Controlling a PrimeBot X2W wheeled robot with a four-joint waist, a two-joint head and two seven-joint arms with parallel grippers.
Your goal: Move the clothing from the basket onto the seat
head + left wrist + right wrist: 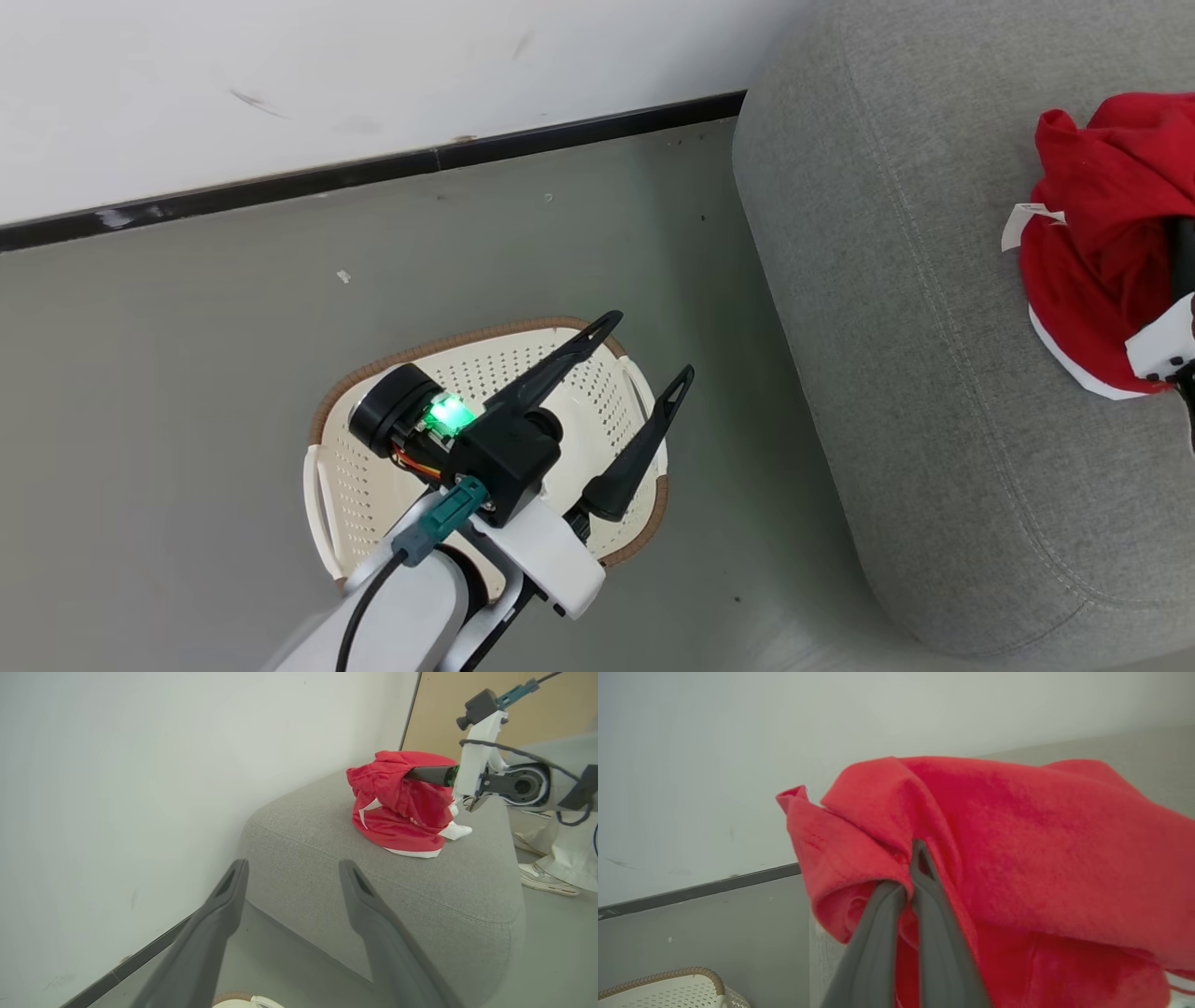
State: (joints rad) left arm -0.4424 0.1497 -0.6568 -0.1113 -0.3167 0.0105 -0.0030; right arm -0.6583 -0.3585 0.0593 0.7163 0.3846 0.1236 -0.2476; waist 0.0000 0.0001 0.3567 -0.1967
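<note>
On the grey seat (896,308), bunched red clothing (1102,233) with white trim, right hand (911,858) clamped on it, left hand (644,350) spread apart.

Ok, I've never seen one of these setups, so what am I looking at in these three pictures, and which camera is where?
It is a wheeled robot with two arms. One picture looks down from its head; the other two come from cameras on its wrists. From the head you see the left hand, open and holding nothing, above a white basket on the floor. Beside it is a grey sofa. The right hand is shut on red clothing, which sits bunched on the sofa seat. The left wrist picture shows that same pile from the side, and a person's shoe beyond the sofa.
</note>
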